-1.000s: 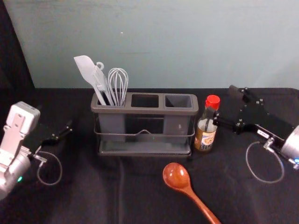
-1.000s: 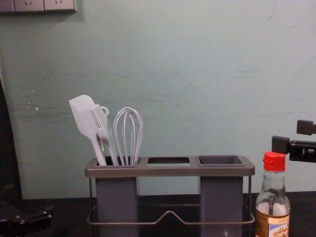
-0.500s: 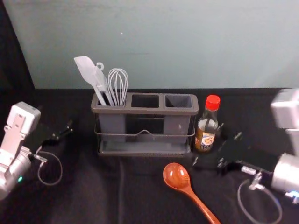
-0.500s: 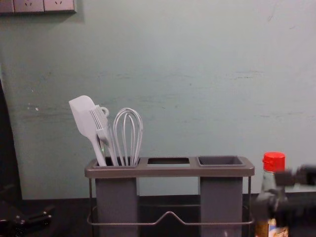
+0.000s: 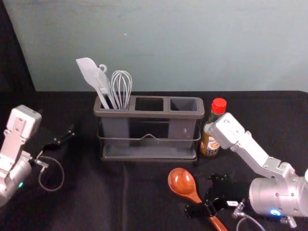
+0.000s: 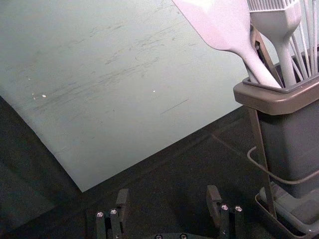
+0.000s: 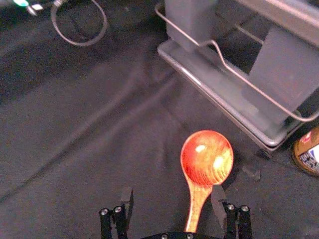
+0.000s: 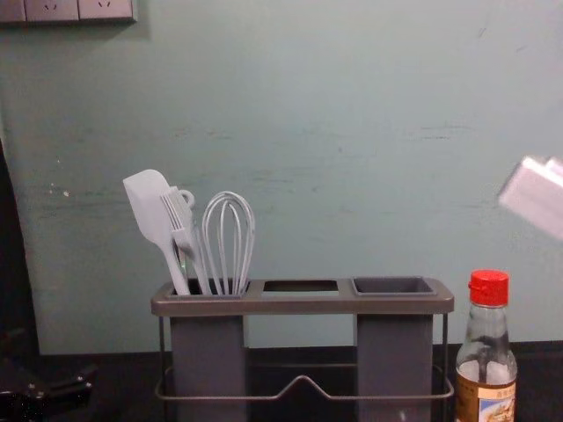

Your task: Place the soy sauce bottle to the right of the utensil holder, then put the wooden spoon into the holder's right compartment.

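1. Right gripper (image 5: 199,194): fingers spread over the brown wooden spoon (image 5: 182,181), whose neck lies between them in the right wrist view, nearer one finger.
2. Spoon: lying on the surface in front of the holder, bowl toward it; the head view gives more of the handle, partly behind the gripper.
3. Clear glass soy sauce bottle with red cap (image 5: 218,106): upright, just right of the holder. The chest view gives its label and glass neck; in the head view the right arm overlaps its side.
4. Grey plastic utensil holder with wire rail (image 5: 149,114): pale spatula (image 5: 88,72), brush (image 8: 179,211) and whisk (image 5: 121,86) in the left compartment.
5. Left gripper (image 5: 57,122): parked left of the holder, fingers apart in the left wrist view.
6. Surface: black, creased cloth (image 5: 144,192).
7. Room: scuffed grey-green wall (image 5: 192,43); socket panels (image 8: 106,9) high on the left in the chest view.
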